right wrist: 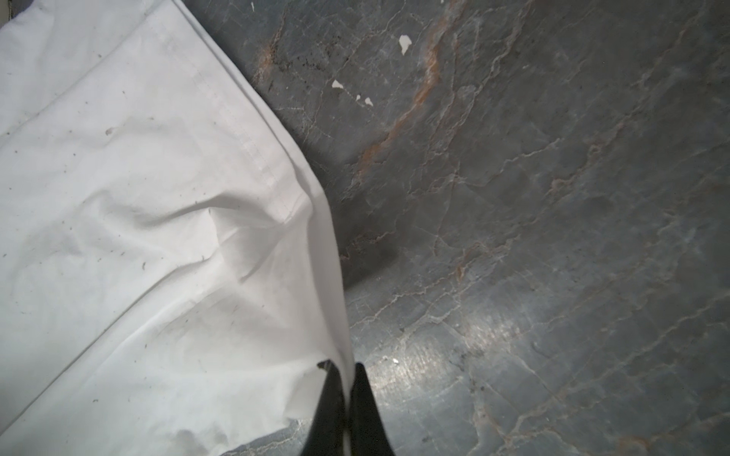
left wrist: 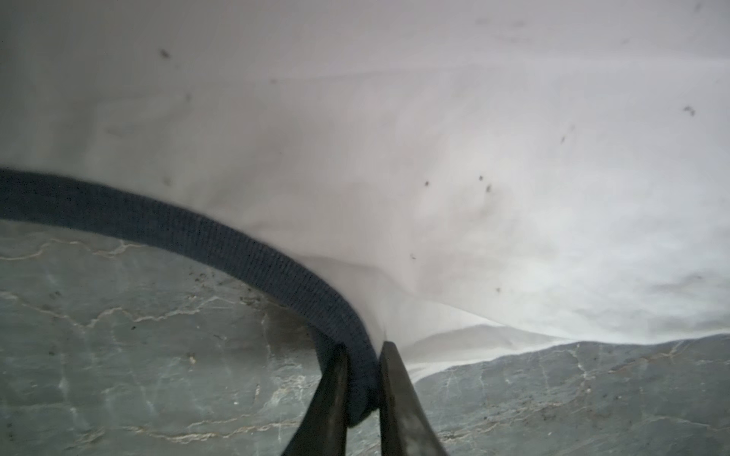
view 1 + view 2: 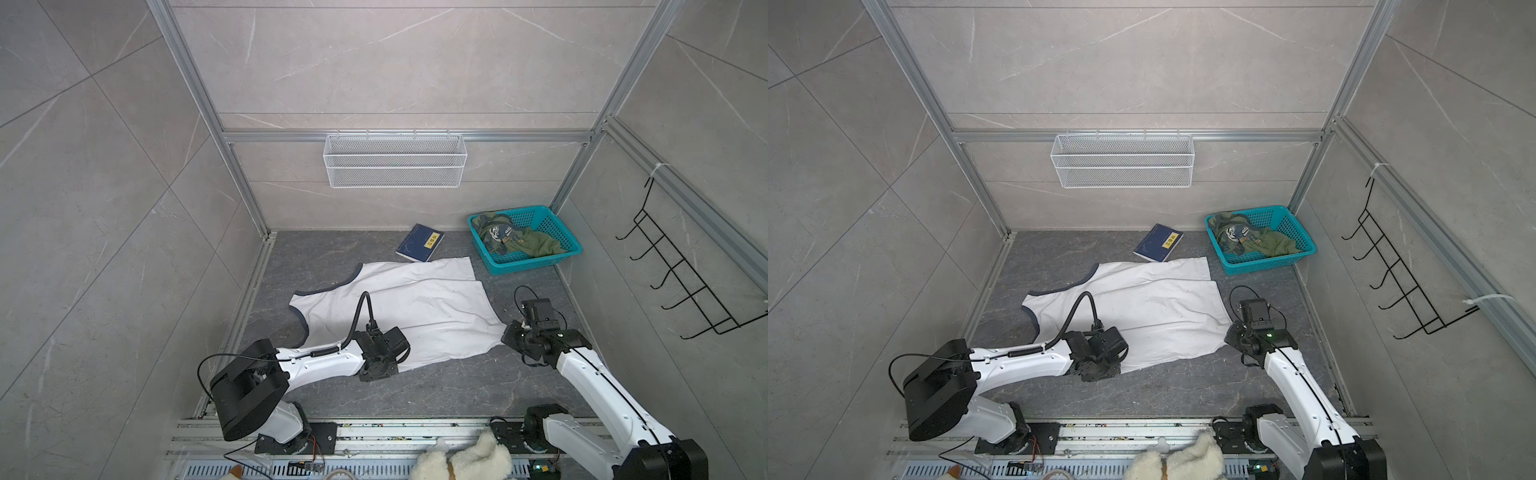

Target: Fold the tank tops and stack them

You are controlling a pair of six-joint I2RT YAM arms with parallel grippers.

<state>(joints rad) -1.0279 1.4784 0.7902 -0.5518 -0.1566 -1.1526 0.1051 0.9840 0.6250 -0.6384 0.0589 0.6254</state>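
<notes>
i have both grippers on the white tank top (image 3: 415, 307), which lies spread out almost flat on the dark tabletop (image 3: 415, 395). in the left wrist view the left gripper (image 2: 365, 347) is pinching the navy trim (image 2: 197, 233) at the near end of an armhole. its fingers (image 2: 332, 395) are pressed onto that trim with nothing else between them, and the trim curves away from them over bare table. in the right wrist view the right gripper (image 1: 344, 365) has its fingers (image 1: 367, 402) pressed together on the white hem corner. the cloth fans out ahead of them and to one side, and bare stone lies on the other side.

by my read the job is early. the white top is gripped at two near corners, ready for a fold away from the fingers, but no clear fold is made. one long line crosses the cloth beyond the fingers, and i can't tell whether it is a crease or a shifted layer.

the olive tank top (image 3: 536, 243) sits bunched in the teal basket (image 3: 536, 264), well beyond the right fingers and untouched. a navy book (image 3: 420, 243) lies just past the shirt's far edge. what remains is to fold the white top, fetch and fold the olive one, then stack them.
</notes>
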